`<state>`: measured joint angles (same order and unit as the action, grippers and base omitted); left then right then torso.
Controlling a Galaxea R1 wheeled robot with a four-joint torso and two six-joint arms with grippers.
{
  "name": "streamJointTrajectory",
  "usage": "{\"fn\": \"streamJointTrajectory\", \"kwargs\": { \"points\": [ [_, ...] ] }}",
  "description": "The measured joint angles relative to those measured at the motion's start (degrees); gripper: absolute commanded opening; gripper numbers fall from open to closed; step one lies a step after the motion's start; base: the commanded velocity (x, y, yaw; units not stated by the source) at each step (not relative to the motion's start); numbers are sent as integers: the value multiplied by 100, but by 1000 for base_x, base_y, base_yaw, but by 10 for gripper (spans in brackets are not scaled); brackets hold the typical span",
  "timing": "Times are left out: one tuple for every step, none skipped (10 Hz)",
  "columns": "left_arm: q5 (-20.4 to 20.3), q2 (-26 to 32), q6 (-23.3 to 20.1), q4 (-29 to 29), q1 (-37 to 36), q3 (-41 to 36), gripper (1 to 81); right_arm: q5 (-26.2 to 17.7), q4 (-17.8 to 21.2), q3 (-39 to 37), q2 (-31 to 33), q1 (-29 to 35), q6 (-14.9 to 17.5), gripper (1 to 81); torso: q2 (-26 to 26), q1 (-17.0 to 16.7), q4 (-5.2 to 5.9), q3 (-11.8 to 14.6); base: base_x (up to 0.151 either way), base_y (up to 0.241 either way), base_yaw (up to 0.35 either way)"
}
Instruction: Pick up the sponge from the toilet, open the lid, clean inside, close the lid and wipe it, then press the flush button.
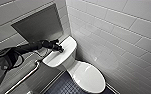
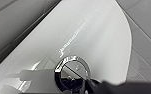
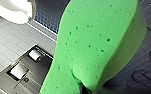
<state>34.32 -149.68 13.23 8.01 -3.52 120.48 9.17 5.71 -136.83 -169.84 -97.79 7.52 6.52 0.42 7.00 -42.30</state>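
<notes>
Reaching over the toilet (image 1: 88,75), left arm (image 1: 28,47) at the flush button (image 2: 72,72), right fingers (image 3: 84,90) clasping the sponge (image 3: 96,42)

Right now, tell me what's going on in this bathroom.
The robot's left gripper sits over the round chrome-rimmed flush button on the tank top of the white ceramic toilet, whose lid is down. The bright green porous sponge hangs at the right wrist, above the dark tiled floor.

The flush button (image 2: 72,71) is partly covered by the left claw (image 1: 58,47); the sponge (image 3: 96,42) is cut off by the picture's edges.
</notes>
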Motion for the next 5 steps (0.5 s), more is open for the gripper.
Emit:
{"fn": "streamJointTrajectory", "kwargs": {
  "points": [
    [-55, 1, 16, 6, 0, 0, 10, 1, 0, 0, 0, 2, 0, 10, 0, 0, 0, 0, 0, 0, 0],
    [-87, 0, 13, 9, 6, 16, 10, 1, 0, 0, -1, 0, 0, 10, 0, 0, 0, 0, 0, 0, 0],
    [-89, -16, 11, 17, 6, 63, 10, 4, 0, 0, -9, 2, 0, 10, 2, 0, 0, -2, 0, 0, 0],
    [-96, -18, 2, 20, -16, 63, 10, 9, 0, 0, -12, 2, 0, 10, 2, 0, 0, -35, 0, 0, 0],
    [-116, -16, 2, 20, -39, 63, 10, 4, 0, 0, -10, -2, 0, 10, 2, 0, 0, -68, 0, 0, 0]
  ]
}}
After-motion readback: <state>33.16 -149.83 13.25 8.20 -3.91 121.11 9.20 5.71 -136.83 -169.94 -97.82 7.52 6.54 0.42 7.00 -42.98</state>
